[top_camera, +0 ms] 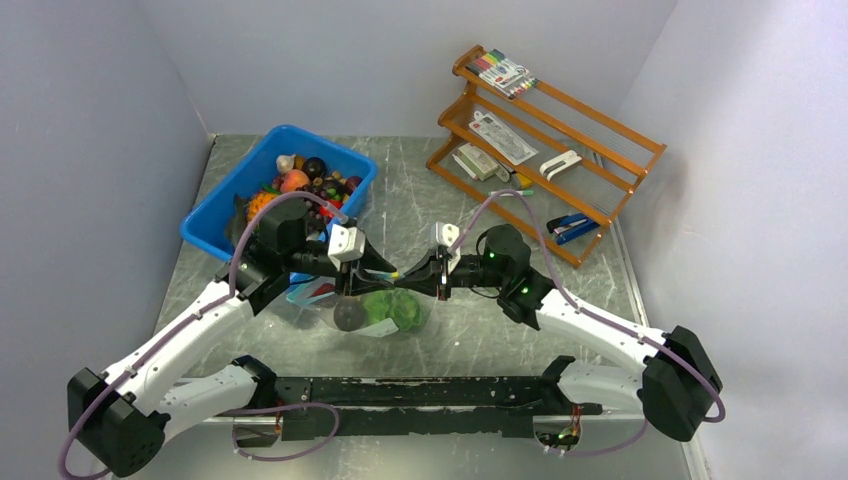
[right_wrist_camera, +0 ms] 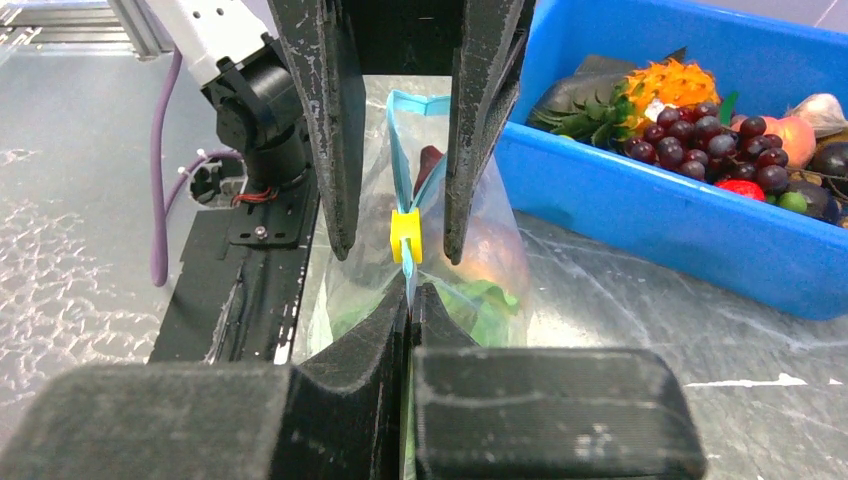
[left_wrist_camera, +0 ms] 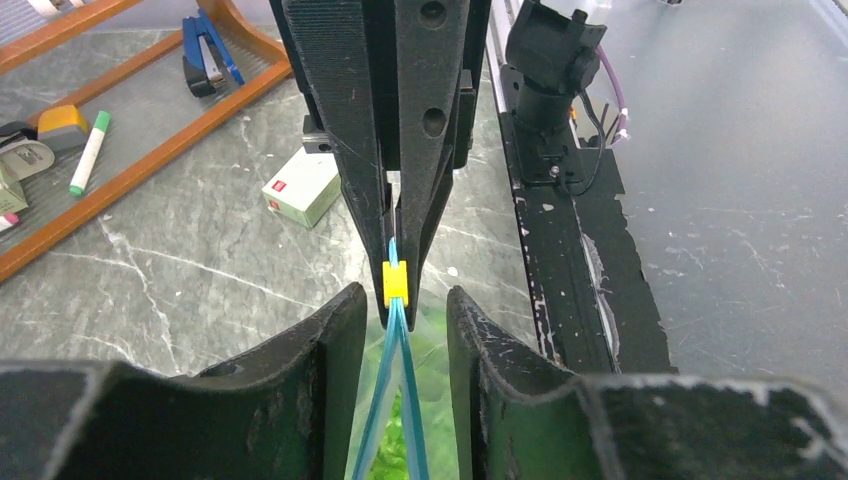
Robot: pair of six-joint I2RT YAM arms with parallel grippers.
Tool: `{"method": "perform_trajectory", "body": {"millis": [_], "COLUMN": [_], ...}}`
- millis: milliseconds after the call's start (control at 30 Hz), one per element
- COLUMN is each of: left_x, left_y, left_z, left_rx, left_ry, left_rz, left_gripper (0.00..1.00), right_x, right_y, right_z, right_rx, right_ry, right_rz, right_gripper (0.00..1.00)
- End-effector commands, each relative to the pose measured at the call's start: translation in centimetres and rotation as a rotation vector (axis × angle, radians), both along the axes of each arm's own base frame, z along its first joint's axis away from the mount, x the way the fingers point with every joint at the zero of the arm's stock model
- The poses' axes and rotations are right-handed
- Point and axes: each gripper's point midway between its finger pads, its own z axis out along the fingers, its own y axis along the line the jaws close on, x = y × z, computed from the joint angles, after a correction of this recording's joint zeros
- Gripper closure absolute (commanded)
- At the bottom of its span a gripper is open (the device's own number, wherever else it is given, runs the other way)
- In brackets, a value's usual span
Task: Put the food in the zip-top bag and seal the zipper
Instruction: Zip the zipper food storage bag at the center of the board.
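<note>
1. Zip-top bag [top_camera: 375,318]: lies on the table [top_camera: 470,335] at centre of the top view. Its mouth edge is raised to the two hands, which meet just above it at 12 o'clock.
2. Food, bagged: green lettuce [top_camera: 405,310] and a brown round fruit [top_camera: 348,316] show through the plastic. An orange-pink piece is visible in the right wrist view.
3. Food, not bagged: grapes [right_wrist_camera: 700,140] and other pieces sit in the blue bin [top_camera: 215,225], at 10 o'clock from the bag.
4. Zipper [right_wrist_camera: 397,160]: teal strip carrying a yellow slider [right_wrist_camera: 406,237]. On the left hand's side of the slider the two tracks stand apart, so that stretch is judged unsealed.
5. Right hand [right_wrist_camera: 411,300]: fingers pressed together, clamped on the zipper just beside the slider.
6. Left hand [left_wrist_camera: 403,300]: fingers apart, straddling the zipper with the slider between them and touching neither finger.
7. Wooden rack [left_wrist_camera: 150,165]: at 2 o'clock from the bag, well apart, holding stationery.
8. Risk, slider missed: if the left hand closes off-centre it may pinch only the film, and the tracks would stay parted.
9. Risk, anchor slips: thin plastic may pull out of the right hand under tension, letting the bag drag or tip.
10. Risk, obstruction: lettuce near the mouth could jam between the tracks.
</note>
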Motion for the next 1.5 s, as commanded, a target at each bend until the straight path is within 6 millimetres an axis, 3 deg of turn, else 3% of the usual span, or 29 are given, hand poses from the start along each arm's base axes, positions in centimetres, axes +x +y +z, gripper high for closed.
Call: {"method": "perform_trajectory", "body": {"millis": [0, 400, 533, 700, 900, 1100, 1400, 1467], "left_x": [0.0, 0.1, -0.1, 0.8, 1.4, 1.8, 1.3, 1.2], "left_y": [-0.4, -0.9, -0.7, 0.0, 0.4, 0.7, 0.6, 0.3], "left_z": [1.3, 1.5, 1.3, 0.1, 0.8, 0.0, -0.2, 0.0], "left_rx": [-0.021, -0.034, -0.018, 0.048, 0.038, 0.076, 0.067, 0.06], "left_ry": [-0.058, -0.105, -0.112, -0.112, -0.152, -0.149, -0.115, -0.108], "left_rz": [-0.027, -0.029, -0.029, 0.039, 0.098, 0.119, 0.1, 0.083], "left_gripper": [0.64, 0.82, 0.93, 0.93, 0.93, 0.93, 0.93, 0.93], "right_x": [0.3, 0.8, 0.8, 1.5, 1.0, 0.7, 0.8, 1.1], "right_y": [0.4, 0.6, 0.6, -0.3, -1.2, -2.2, -2.4, -2.2], "right_z": [1.9, 1.4, 1.5, 1.9, 0.9, 1.8, 1.3, 1.2], "right_rx": [0.033, 0.033, 0.031, 0.059, 0.031, 0.044, 0.028, 0.028], "right_ry": [-0.032, -0.001, 0.005, -0.017, -0.036, -0.084, -0.068, -0.042], "right_rz": [-0.003, -0.029, -0.036, -0.122, -0.13, -0.156, -0.169, -0.184], "right_gripper": [1.0, 1.0, 1.0, 1.0, 1.0, 1.0, 1.0, 0.87]}}
